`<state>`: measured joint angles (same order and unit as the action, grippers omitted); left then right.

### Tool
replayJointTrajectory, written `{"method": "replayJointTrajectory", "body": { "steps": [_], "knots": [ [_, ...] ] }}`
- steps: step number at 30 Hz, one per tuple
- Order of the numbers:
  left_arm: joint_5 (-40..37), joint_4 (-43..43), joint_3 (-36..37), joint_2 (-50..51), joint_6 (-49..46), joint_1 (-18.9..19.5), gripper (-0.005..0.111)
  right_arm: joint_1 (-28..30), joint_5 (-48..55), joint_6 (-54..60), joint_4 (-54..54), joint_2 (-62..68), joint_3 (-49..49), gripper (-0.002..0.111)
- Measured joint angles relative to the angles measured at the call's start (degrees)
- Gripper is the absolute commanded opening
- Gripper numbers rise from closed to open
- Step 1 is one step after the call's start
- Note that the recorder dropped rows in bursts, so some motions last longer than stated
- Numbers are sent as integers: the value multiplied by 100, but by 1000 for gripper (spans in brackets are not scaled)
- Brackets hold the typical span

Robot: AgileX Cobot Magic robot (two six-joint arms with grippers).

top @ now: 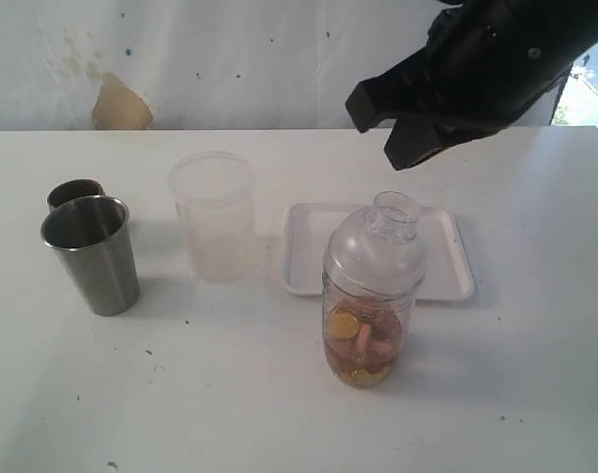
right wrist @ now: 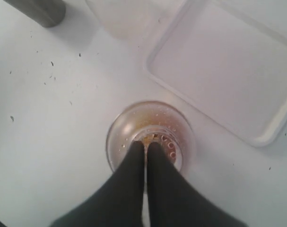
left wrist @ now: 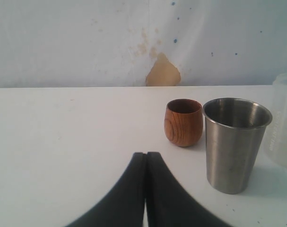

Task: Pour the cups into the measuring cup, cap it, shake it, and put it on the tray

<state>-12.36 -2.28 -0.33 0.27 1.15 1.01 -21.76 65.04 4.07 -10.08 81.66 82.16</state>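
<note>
I judge capping almost done: the tall clear plastic measuring cup (top: 369, 330), domed lid (top: 375, 251) on, stands just before the shallow white tray (top: 300, 258). My right gripper (top: 401, 156) hovers above it, jaws together, empty. Shaking comes once the lid is pressed down and needs them parted around the lid's narrow top.

light: bright and even, whites kinda washed out
shadows: faint, soft, right of the tapered brushed-steel tumbler (top: 90, 254)
blur: right wrist view soft

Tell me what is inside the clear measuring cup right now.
Yellow and pinkish pieces fill the lower part of the measuring cup, under its domed lid. From above, the right fingers hide part of the opening.
</note>
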Motion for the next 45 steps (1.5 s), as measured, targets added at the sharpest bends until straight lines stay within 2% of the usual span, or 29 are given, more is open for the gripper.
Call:
{"method": "replayJointTrajectory", "body": {
  "steps": [12,19,27,45],
  "knots": [
    [0,0,9,0,0,0,0,0,-1064,109,-46,0,-763,0],
    [0,0,9,0,0,0,0,0,-1722,421,-479,-22,-1210,0],
    [0,0,9,0,0,0,0,0,-1754,583,-624,-30,-1573,0],
    [0,0,9,0,0,0,0,0,-1562,711,-616,-116,-1496,0]
  ]
}}
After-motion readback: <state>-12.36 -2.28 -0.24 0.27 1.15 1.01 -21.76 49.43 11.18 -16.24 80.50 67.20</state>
